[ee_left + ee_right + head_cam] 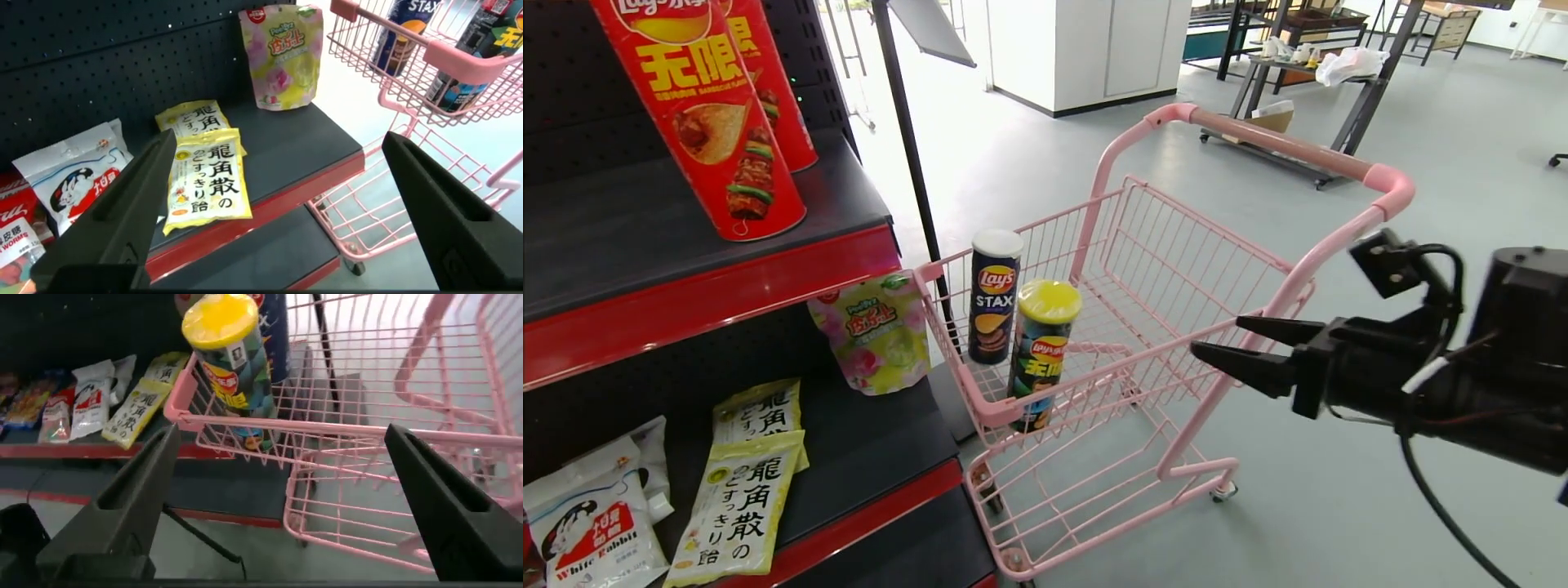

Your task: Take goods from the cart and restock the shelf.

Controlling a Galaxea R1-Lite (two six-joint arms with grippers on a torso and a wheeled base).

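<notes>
In the near corner of the pink cart (1282, 147) stand two chip cans. One is dark blue with a white lid (994, 294); the other is dark with a yellow lid (1042, 353) (231, 367). My right gripper (1218, 336) (282, 433) is open and holds nothing. It hovers outside the cart's right side at about rim height, pointing toward the yellow-lidded can. My left gripper (274, 155) is open and holds nothing, in front of the lower black shelf (327, 155) with its red front edge.
Two tall red chip cans (715, 114) stand on the upper shelf. A pink-green pouch (876, 331), yellow candy bags (739, 498) and white candy bags (596, 531) lie on the lower shelf. A black pole (907, 147) rises behind the cart. Open grey floor lies to the right.
</notes>
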